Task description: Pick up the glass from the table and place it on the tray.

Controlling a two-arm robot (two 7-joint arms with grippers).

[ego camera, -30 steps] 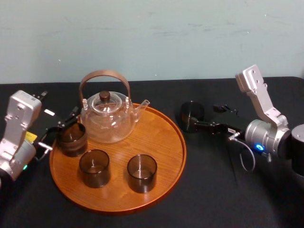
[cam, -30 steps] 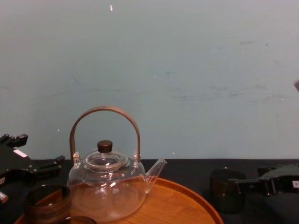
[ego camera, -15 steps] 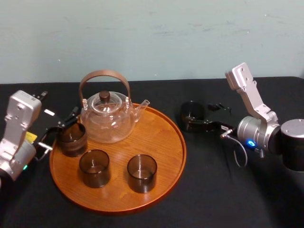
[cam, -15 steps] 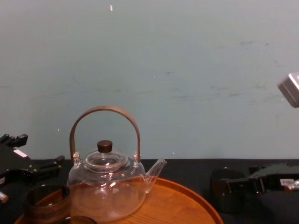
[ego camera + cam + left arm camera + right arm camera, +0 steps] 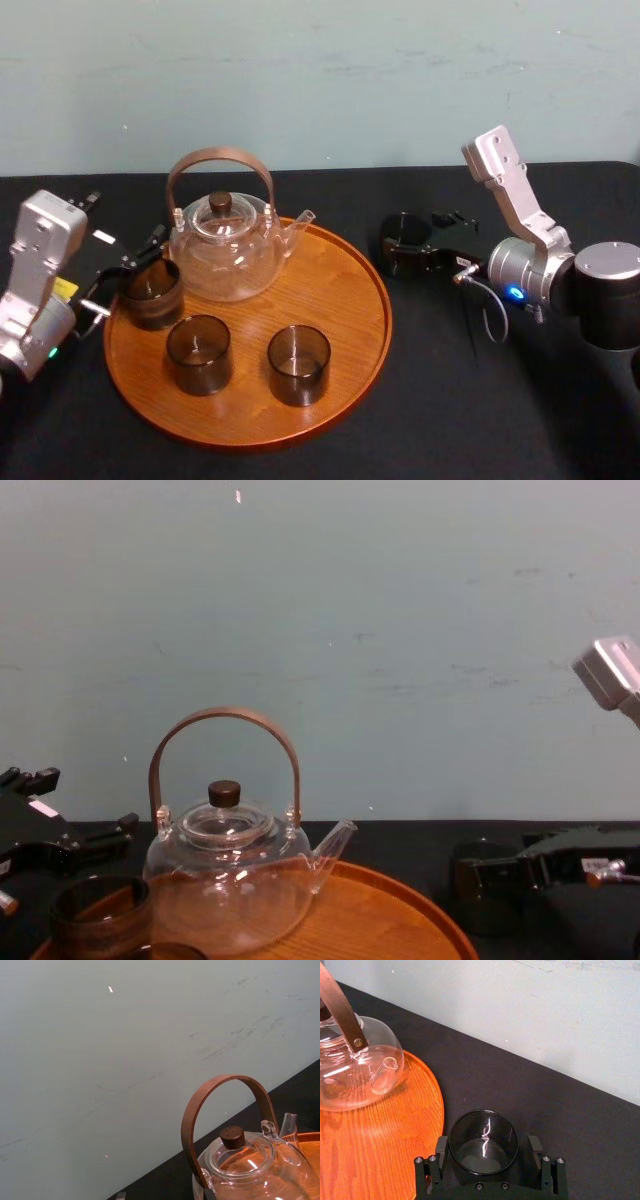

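The glass (image 5: 402, 241) stands upright on the black worktop (image 5: 450, 400), just right of the tray (image 5: 372, 330) and off its rim. The right end effector (image 5: 488, 1146) reaches in from the right with its fingers (image 5: 442, 1149) spread to either side of the glass; whether both pads touch it, I cannot tell. On the tray sit a clear teapot (image 5: 222, 250) and three similar tumblers (image 5: 198, 353). The left end effector (image 5: 125, 275) sits at the tray's left edge; it is open.

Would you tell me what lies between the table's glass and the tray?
One jaw of the right gripper, then bare table, in the right wrist view.
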